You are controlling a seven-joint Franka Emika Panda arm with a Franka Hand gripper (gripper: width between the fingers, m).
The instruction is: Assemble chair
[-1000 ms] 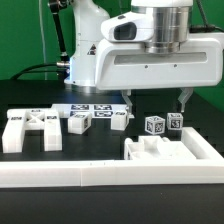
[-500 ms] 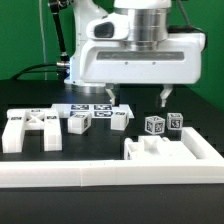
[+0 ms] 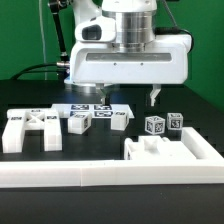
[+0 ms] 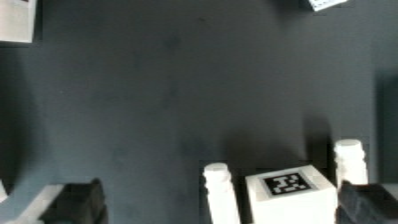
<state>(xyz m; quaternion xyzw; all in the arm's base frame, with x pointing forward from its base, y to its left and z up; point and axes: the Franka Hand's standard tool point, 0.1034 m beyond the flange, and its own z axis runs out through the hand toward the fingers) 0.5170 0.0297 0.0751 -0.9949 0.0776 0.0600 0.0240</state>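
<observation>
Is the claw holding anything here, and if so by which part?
Nothing held. The claw hangs open above a small tagged block without touching it.

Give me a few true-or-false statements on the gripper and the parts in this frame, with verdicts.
1. The gripper is open. True.
2. It holds a cube. False: it holds nothing; both cubes stand on the table.
3. The cubes stand side by side. True.
4. The chair is fully assembled. False: pieces lie loose on the table.
5. In the wrist view a tagged part lies between the fingers, nearer the right one. True.
</observation>
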